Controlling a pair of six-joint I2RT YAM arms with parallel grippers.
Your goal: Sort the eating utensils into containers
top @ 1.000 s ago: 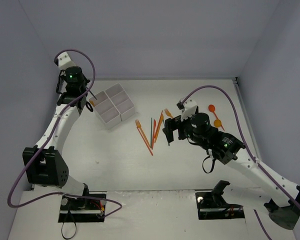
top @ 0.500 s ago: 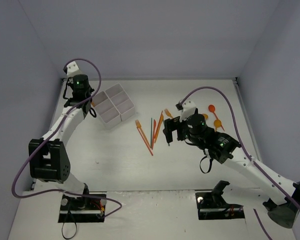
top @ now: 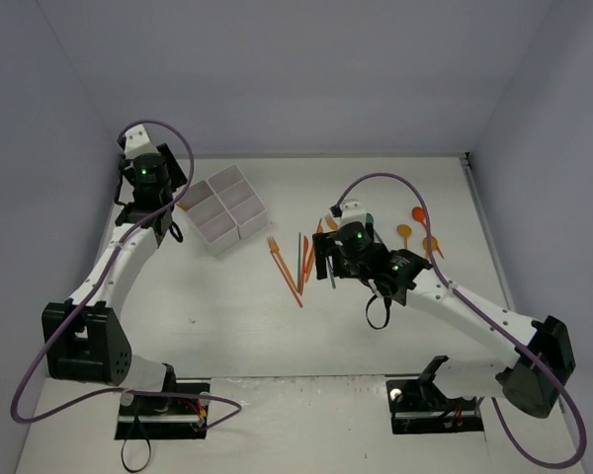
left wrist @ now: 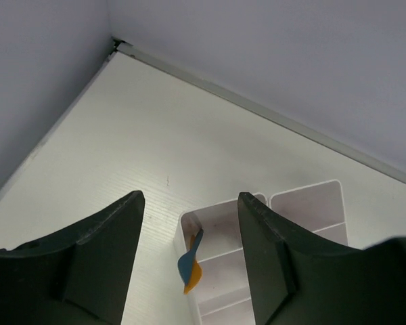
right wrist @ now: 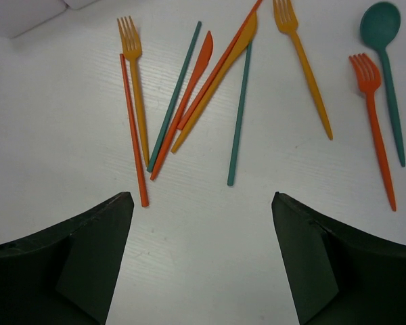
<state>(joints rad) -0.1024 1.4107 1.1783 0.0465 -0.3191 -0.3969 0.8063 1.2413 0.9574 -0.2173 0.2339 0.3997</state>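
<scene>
In the top view, the white tray [top: 224, 209] is seen at the back left of the table [top: 227, 326], set at an angle and short of the back wall. The left gripper [top: 163, 173] is held just beside the tray's left end, close to the left wall. The loose utensils [top: 298, 259] are spread mid-table, and the right gripper [top: 326, 262] is poised over them. Three orange spoons [top: 418, 213] lie apart nearer the right wall. A wide bare stretch of table is left in front of both arms.

In the left wrist view, the left gripper [left wrist: 189, 203] is shown with its fingers apart and nothing clamped. Below the gap, a corner compartment of the tray [left wrist: 257, 198] holds a blue and an orange piece [left wrist: 189, 263], possibly utensil ends; their kind cannot be told. Bare table runs to the back corner.

In the right wrist view, the right gripper [right wrist: 201, 200] is spread wide over bare table, nothing gripped. Just beyond it lie a yellow fork [right wrist: 132, 51], a red stick [right wrist: 132, 128], a red knife [right wrist: 199, 61] beside an orange knife [right wrist: 223, 74], two teal sticks [right wrist: 240, 115], a red fork [right wrist: 372, 108] and a teal spoon [right wrist: 382, 20].
</scene>
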